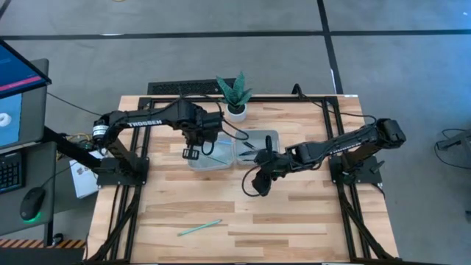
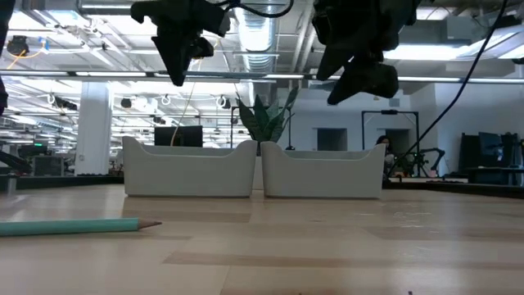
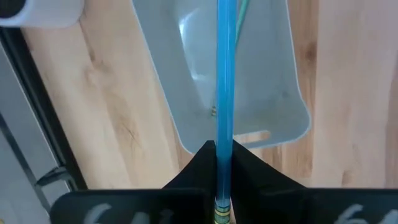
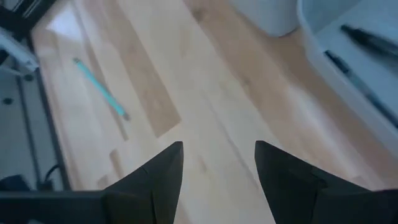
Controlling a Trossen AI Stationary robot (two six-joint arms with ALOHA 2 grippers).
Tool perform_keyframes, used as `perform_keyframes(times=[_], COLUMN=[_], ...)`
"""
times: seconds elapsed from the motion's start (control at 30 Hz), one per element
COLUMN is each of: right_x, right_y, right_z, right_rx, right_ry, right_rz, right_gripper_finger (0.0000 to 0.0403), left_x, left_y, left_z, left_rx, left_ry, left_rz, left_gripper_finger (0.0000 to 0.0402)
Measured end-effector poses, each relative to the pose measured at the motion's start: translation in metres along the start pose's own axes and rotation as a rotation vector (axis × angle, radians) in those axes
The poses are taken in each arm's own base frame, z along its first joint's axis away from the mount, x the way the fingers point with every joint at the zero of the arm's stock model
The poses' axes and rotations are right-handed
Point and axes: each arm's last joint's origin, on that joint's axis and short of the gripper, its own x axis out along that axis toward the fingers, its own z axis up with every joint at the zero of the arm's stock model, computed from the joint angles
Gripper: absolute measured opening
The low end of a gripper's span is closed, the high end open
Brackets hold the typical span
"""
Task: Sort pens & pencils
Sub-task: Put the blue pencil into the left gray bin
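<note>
Over the left tray (image 1: 208, 157), left gripper (image 3: 222, 163) clamped tight on a blue pencil (image 3: 224, 93), shaft running straight out above the tray floor, with what looks like a teal pencil already lying inside. Just short of the right tray (image 1: 257, 143), right gripper (image 4: 217, 163) hanging above bare wood, fingers partly open, nothing held. Inside that right tray, dark pens (image 4: 359, 37) lying against the floor. Out on the near part of the table (image 1: 294, 221), well apart from both trays, one last teal pencil (image 1: 199, 228) lying loose.

Step in hand, by the look of it: dropping the held pencil into the left tray. Best done by lowering first, keeping the shaft lined up with the tray's long side and both ends inside the rim, then letting go. Released from high up, likely to bounce or end up propped over the wall. After that, the stray pencil on the wood needing a low, square approach across its middle.
</note>
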Motion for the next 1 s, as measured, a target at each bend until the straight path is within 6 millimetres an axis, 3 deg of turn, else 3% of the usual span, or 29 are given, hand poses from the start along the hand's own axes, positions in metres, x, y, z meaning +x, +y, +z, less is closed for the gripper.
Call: perform_keyframes(times=[0.3,0.63,0.8,1.0], right_x=[0.0,0.0,0.0,0.0], right_y=[-0.002,-0.01,-0.01,-0.01], right_z=[-0.004,0.004,0.005,0.01], right_rx=[-0.006,0.045,0.047,0.059], right_ry=[-0.018,-0.035,-0.045,-0.071], right_rz=[-0.079,-0.093,-0.085,-0.07], right_gripper_finger=[0.0221,0.0221,0.0221,0.0221], left_x=[0.052,0.092,0.105,0.108], left_y=[-0.009,-0.014,-0.014,-0.016], left_z=[-0.007,-0.014,-0.017,-0.014], left_rx=[0.056,0.093,0.053,0.066], left_ry=[0.106,0.129,0.114,0.088], left_rz=[-0.038,-0.001,-0.03,-0.008], left_gripper_finger=[0.0009,0.0017,0.0008,0.0026])
